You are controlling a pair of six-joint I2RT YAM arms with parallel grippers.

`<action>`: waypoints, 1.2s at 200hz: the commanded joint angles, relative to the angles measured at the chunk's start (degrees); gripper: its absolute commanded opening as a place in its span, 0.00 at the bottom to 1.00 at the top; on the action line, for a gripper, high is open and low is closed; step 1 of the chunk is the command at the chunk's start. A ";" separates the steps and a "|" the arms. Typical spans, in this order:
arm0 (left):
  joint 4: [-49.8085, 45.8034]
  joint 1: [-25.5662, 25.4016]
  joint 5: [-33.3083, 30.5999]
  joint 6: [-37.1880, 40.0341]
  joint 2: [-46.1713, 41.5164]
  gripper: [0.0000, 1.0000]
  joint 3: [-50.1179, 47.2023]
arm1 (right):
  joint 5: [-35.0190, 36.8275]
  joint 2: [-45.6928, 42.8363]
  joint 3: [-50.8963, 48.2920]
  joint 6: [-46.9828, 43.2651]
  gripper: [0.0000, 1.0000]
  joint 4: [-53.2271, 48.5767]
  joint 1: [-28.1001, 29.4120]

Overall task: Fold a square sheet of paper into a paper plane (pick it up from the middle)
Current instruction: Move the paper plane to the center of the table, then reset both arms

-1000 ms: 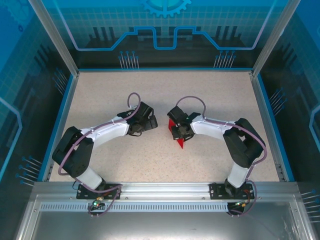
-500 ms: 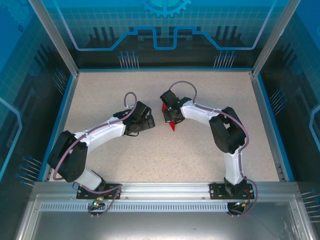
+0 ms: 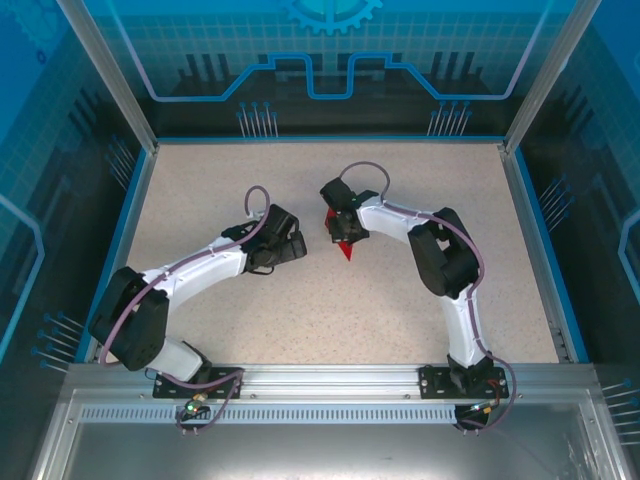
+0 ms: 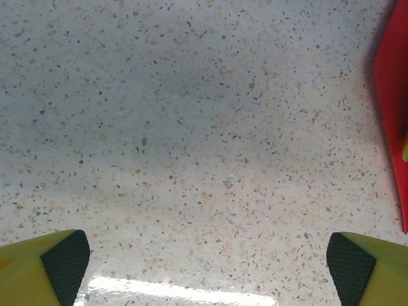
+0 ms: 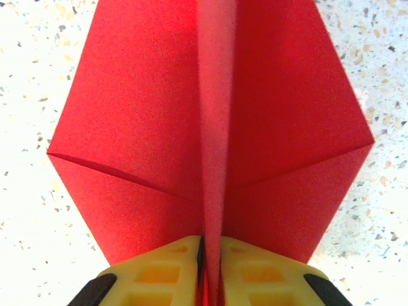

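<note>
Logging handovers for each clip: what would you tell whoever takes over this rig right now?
Right claw: shut on the centre ridge of the paper plane, mid-table.
Left claw: open, empty, above the table, the plane's edge off to one side.
Done: the plane looks folded, wings spread either side of the ridge.
Left: probably let go and pull both arms back.

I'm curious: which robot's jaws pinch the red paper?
The right gripper, closed on the centre ridge of the paper plane; the left gripper stands wide open, empty.
</note>
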 commanded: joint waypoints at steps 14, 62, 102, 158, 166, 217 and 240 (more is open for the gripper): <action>-0.68 0.48 -0.65 0.22 -1.67 0.99 -1.28 | -1.51 2.13 0.31 1.67 0.16 -1.96 -0.62; -2.78 0.53 -4.43 0.59 -2.74 0.99 0.53 | -1.16 -6.25 2.12 1.85 0.31 -3.13 -0.45; -5.79 1.69 -12.15 3.65 -5.25 0.99 4.27 | 0.87 -17.12 1.99 0.64 0.51 -4.29 -0.86; 1.14 8.30 -18.96 14.83 -15.15 0.99 -1.23 | 14.49 -39.78 -12.98 -3.78 0.93 3.00 -6.70; 3.88 10.07 -19.43 16.76 -16.90 0.99 -3.13 | 14.74 -43.55 -17.30 -4.48 0.99 5.80 -9.03; 27.33 20.02 -20.08 30.86 -24.07 0.99 -16.98 | 16.14 -60.75 -42.21 -12.61 0.99 27.01 -26.90; 36.84 23.11 -19.27 34.22 -23.82 0.99 -22.10 | 17.76 -63.98 -52.84 -17.06 0.99 39.92 -30.18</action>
